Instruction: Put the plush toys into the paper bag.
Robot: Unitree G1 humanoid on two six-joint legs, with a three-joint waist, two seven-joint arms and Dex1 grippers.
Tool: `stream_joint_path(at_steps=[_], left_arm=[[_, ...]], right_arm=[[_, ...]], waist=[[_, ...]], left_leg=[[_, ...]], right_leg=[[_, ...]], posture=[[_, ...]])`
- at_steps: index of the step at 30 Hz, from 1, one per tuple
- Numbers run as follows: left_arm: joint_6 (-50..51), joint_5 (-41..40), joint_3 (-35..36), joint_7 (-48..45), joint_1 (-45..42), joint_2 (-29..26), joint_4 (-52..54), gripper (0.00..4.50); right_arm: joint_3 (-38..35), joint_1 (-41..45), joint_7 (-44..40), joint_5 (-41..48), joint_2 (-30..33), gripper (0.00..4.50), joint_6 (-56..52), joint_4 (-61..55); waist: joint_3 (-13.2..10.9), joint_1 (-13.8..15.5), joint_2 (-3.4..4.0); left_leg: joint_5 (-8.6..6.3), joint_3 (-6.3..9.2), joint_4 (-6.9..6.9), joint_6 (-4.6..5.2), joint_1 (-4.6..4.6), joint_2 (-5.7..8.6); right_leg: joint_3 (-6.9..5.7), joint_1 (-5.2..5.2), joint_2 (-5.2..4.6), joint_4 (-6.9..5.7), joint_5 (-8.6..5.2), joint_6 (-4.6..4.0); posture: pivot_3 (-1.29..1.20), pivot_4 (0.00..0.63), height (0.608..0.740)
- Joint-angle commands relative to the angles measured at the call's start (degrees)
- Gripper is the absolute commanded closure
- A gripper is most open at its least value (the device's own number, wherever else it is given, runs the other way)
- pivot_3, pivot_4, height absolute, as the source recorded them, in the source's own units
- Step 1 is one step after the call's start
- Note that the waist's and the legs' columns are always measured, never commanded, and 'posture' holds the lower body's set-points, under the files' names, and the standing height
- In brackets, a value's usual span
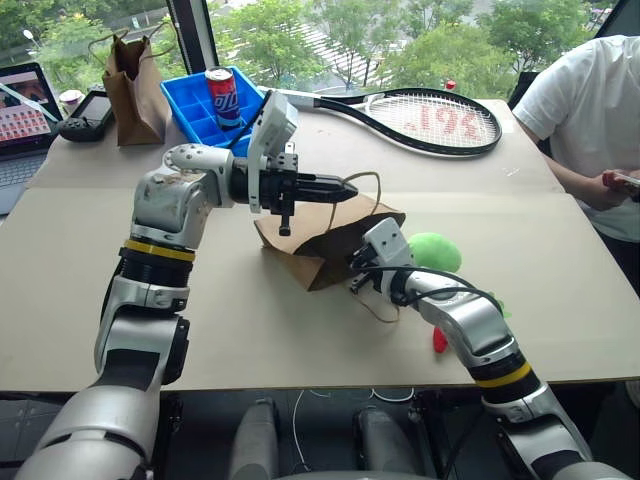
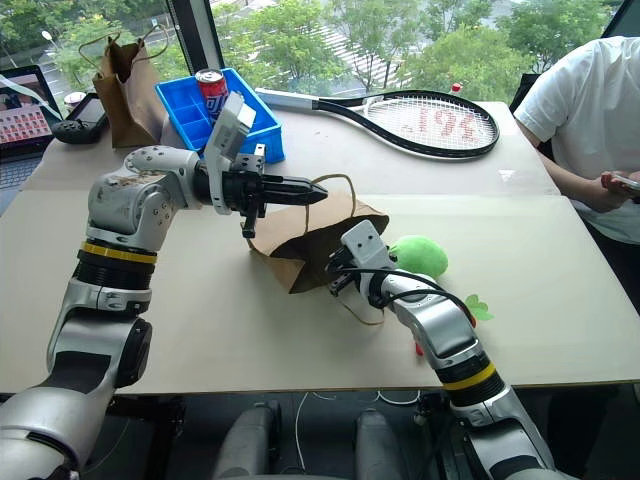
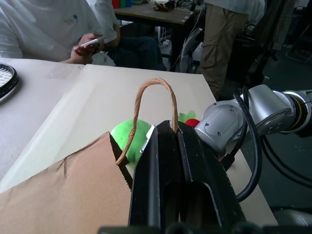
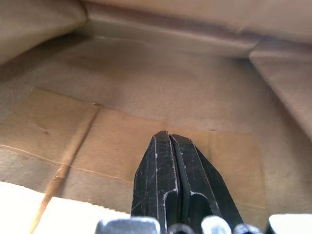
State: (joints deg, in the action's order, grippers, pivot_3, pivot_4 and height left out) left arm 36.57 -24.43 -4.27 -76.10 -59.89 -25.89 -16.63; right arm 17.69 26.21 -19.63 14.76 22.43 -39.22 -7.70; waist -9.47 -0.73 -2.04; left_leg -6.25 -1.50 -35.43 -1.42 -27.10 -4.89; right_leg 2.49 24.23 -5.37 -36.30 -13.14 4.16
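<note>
The paper bag (image 1: 310,245) lies on its side mid-table, its mouth facing right. My left gripper (image 1: 350,188) is level above the mouth, shut on the bag's upper loop handle (image 3: 153,87) and holding that side up. My right gripper (image 4: 168,136) reaches into the mouth, shut with nothing between its fingers; tan bag walls (image 4: 170,87) surround it. The light-green plush toy (image 1: 437,251) rests on the table just right of the bag, behind my right wrist. The red chili plush toy (image 1: 439,340) is partly hidden beneath my right forearm, with its green leaf (image 2: 477,307) showing beyond the arm.
At the back left stand a smaller dark brown bag (image 1: 135,90) and a blue tray (image 1: 200,105) holding a can (image 1: 222,97). A tennis racket (image 1: 420,118) lies at the back. A person in a white shirt (image 1: 585,110) sits at the right edge. A laptop (image 1: 25,110) is far left.
</note>
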Motion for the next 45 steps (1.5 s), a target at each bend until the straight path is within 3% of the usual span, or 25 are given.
stream_joint_path(at_steps=[1,5,18,26,36,41,45], left_arm=[[0.56,-1.22,4.11,1.08,-5.81,-3.46,-2.99,4.5],[0.54,-1.44,5.24,1.95,-8.75,-5.1,-4.65,4.5],[0.76,-0.3,4.01,3.16,-12.18,-8.51,3.68,4.5],[5.69,-4.32,5.67,8.3,-6.13,-6.71,11.34,4.5],[9.37,-7.6,5.74,15.37,1.78,-3.5,17.78,4.5],[12.59,-10.92,6.47,18.21,4.59,-2.12,21.04,4.5],[13.89,-12.95,6.43,19.36,5.7,-1.28,22.26,4.5]], right_arm=[[1.49,-0.15,-1.77,-2.02,-1.09,4.45,0.91,-0.7],[2.6,-0.38,-3.1,-3.7,-2.39,4.45,1.08,0.05],[1.28,-0.54,-6.57,-6.45,-2.86,4.45,0.21,0.45],[0.4,-1.97,-7.69,-6.97,-0.78,4.45,-1.69,-1.92],[-10.12,-2.93,-11.49,2.07,1.55,4.45,-6.73,-16.31],[-26.09,-3.98,-13.69,13.65,8.19,3.09,-18.64,-29.51],[-36.55,-3.34,-14.17,20.14,13.74,1.65,-24.92,-31.51]], waist=[[-0.01,-0.19,0.01],[0.0,-0.26,0.02],[0.0,-0.12,0.02],[0.0,0.02,0.02],[0.0,0.08,0.03],[-0.01,0.4,0.03],[-0.02,0.72,0.04]], left_leg=[[0.01,0.01,0.0,-0.01,0.0,0.0],[0.01,0.03,0.02,-0.01,0.05,-0.02],[0.01,0.03,0.04,-0.04,0.04,-0.02],[0.02,0.03,0.03,-0.05,0.04,-0.02],[0.05,0.03,0.03,-0.1,0.07,-0.01],[0.05,0.04,0.02,-0.1,0.08,0.0],[0.05,0.04,0.01,-0.1,0.16,0.01]], right_leg=[[0.0,0.03,0.01,-0.02,0.0,0.0],[0.01,0.02,0.03,-0.06,-0.01,0.01],[0.01,0.02,0.04,-0.08,-0.01,0.0],[0.01,0.01,0.03,-0.11,-0.02,0.0],[0.02,0.07,0.03,-0.35,-0.05,0.01],[0.02,0.03,0.0,-0.35,-0.08,0.01],[0.02,-0.03,0.0,-0.34,-0.09,-0.02]], posture=[[0.0,0.15,0.735],[0.0,0.15,0.735],[0.0,0.15,0.735],[0.0,0.15,0.735],[0.0,0.15,0.735],[0.0,0.15,0.735],[0.0,0.15,0.735]])
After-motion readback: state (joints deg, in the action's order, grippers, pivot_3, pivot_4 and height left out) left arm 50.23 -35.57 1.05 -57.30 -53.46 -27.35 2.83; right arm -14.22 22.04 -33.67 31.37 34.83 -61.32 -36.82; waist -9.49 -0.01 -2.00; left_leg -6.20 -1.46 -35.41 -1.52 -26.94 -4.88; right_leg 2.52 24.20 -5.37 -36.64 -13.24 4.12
